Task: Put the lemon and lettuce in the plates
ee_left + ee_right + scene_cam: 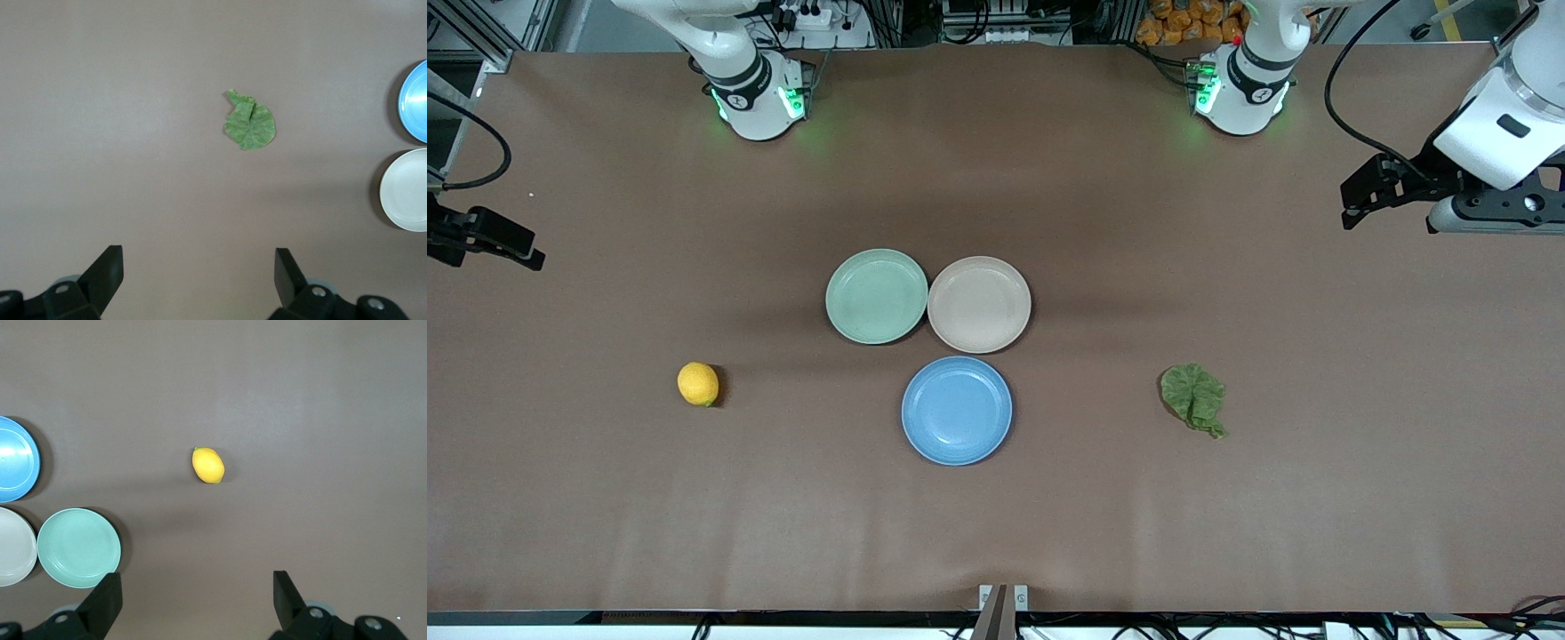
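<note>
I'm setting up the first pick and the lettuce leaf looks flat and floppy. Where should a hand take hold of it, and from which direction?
Probably from straight above, pinching the raised fold near the middle of the lettuce leaf. It lies flat on the table, so no edge offers a side grip. The left hand, open, is the closer one.

A: Quick count, what's on the worktop (605, 498)?
B: 3 plates: 1 blue plate (957, 411), 1 beige-pink plate (979, 304), 1 mint-green plate (877, 296).
A: Fruit & veg?
B: 1 lemon (697, 384), 1 lettuce (1192, 396) leaf.
A: Grippers?
B: 2: left gripper (199, 273), right gripper (197, 592), each w/ 2 jaws, spread apart.
</note>
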Controlling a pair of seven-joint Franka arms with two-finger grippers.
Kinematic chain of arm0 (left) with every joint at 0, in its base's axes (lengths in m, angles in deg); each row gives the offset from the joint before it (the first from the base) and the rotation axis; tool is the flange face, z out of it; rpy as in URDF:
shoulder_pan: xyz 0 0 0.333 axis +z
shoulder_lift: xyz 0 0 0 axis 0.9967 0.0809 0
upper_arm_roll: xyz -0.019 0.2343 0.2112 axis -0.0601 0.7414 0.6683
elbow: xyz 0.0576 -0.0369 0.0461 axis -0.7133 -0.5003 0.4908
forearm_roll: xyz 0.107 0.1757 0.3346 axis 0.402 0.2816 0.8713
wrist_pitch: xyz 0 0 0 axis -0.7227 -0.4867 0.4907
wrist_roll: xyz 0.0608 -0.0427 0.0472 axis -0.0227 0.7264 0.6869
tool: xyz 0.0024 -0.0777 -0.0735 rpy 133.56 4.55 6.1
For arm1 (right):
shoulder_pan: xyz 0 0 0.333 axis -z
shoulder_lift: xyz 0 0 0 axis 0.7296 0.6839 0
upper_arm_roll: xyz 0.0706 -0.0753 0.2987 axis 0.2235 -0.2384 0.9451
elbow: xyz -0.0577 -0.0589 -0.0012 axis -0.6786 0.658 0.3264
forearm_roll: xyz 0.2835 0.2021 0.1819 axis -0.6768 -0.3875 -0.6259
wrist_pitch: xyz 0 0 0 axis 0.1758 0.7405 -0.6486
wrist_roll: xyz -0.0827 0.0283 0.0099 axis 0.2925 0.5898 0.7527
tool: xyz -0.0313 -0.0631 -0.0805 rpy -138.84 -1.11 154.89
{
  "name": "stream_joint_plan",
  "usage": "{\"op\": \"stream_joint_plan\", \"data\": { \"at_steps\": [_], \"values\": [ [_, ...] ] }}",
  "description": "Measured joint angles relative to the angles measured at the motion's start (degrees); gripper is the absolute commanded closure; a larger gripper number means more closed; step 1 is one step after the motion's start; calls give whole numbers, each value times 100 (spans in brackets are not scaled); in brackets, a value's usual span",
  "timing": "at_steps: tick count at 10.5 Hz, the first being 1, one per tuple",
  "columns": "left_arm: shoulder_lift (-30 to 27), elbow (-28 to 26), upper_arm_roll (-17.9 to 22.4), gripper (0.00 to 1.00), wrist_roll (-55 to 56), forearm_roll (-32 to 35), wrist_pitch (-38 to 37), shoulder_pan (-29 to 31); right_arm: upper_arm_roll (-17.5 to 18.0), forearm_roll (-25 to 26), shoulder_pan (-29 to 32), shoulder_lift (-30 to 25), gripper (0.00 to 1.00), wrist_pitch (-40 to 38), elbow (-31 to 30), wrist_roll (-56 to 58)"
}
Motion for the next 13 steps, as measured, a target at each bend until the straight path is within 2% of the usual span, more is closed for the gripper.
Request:
{"op": "stream_joint_plan", "data": {
  "at_steps": [8, 13],
  "values": [
    [71, 0, 24, 0, -160, 27, 124, 20, 2, -4, 0, 0, 0, -1, -6, 9],
    [1022, -28, 51, 0, -169, 28, 505, 45, 4, -7, 0, 2, 0, -1, -37, 12]
  ]
}}
